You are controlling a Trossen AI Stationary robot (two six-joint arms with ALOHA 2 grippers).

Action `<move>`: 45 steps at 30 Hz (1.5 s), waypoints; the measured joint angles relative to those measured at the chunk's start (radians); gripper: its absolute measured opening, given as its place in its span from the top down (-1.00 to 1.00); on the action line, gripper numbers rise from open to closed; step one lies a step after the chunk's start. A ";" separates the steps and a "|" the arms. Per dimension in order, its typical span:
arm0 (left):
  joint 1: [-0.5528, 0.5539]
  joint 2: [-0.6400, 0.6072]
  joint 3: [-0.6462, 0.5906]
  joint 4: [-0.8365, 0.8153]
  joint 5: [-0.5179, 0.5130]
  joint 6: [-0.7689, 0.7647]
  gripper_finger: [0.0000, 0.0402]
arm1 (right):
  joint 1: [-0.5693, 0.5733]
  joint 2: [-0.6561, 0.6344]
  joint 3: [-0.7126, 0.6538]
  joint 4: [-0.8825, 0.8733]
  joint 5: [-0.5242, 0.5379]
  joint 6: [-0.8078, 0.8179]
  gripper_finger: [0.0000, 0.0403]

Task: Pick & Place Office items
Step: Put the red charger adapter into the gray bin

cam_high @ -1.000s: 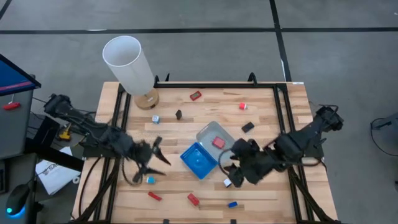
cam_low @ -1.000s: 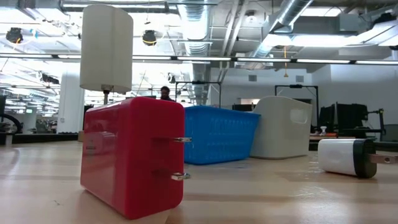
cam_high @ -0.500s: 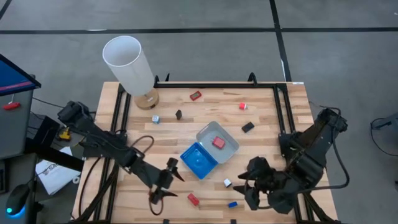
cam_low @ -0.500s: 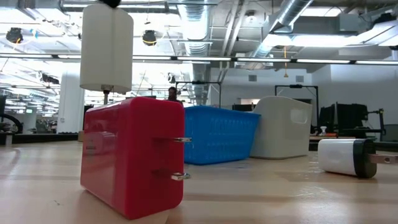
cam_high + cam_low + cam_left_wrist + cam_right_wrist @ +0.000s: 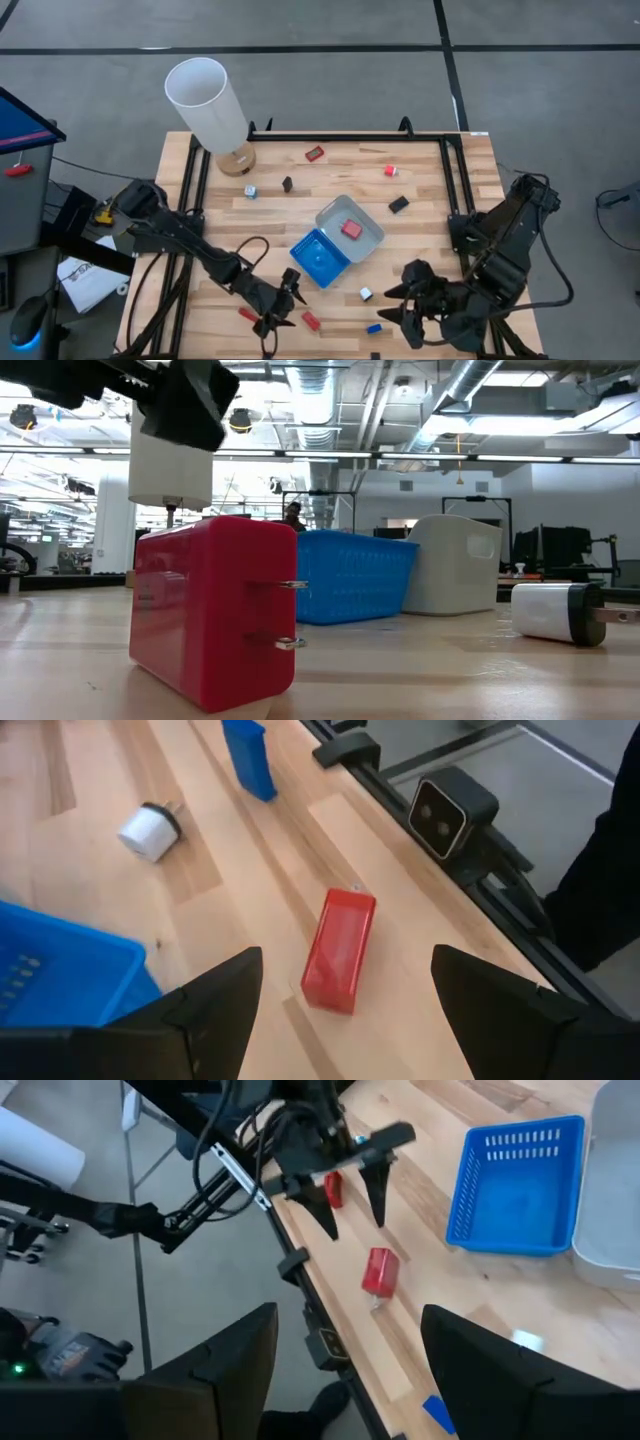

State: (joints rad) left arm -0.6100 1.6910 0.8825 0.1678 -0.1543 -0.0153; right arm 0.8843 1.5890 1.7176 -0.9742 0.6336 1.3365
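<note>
High view, L to R: left end effector (image 5: 284, 305) spread wide, empty, over bench (image 5: 420, 190) front edge; red plug block (image 5: 311, 321) just right of it, apart. Blue tray (image 5: 320, 257) beyond. White plug (image 5: 366, 294) and blue piece (image 5: 374, 328) just left of right end effector (image 5: 392, 303), also spread, empty.

Grey floor (image 5: 330, 25) with dark seams; exposed ducts (image 5: 470, 395), strip lights overhead; open workshop behind.
</note>
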 joint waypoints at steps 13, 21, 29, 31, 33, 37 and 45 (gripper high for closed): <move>0.036 0.094 0.003 0.095 0.026 0.033 -0.42 | -0.012 0.000 0.000 0.040 0.008 -0.008 -0.19; 0.036 0.140 0.003 0.121 0.056 0.039 -0.42 | -0.011 0.000 0.000 0.057 0.023 -0.008 -0.19; 0.036 0.175 0.003 0.169 0.056 0.038 -0.42 | -0.011 0.000 0.000 0.072 0.048 -0.011 -0.19; 0.036 0.178 0.003 0.167 0.055 0.038 -0.42 | -0.011 0.000 0.000 0.075 0.048 -0.010 -0.19; 0.036 0.178 0.003 0.173 0.051 0.038 -0.42 | -0.011 0.000 0.000 0.082 0.048 -0.009 -0.19; 0.047 0.178 0.003 0.170 0.059 0.035 -0.42 | -0.011 0.000 0.000 0.089 0.048 -0.010 -0.19; 0.050 0.179 0.003 0.165 0.108 0.034 -0.28 | -0.011 0.000 0.000 0.095 0.048 -0.009 -0.19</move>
State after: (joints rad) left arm -0.5602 1.8697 0.8852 0.3329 -0.0463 0.0185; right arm 0.8730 1.5894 1.7176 -0.8790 0.6815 1.3273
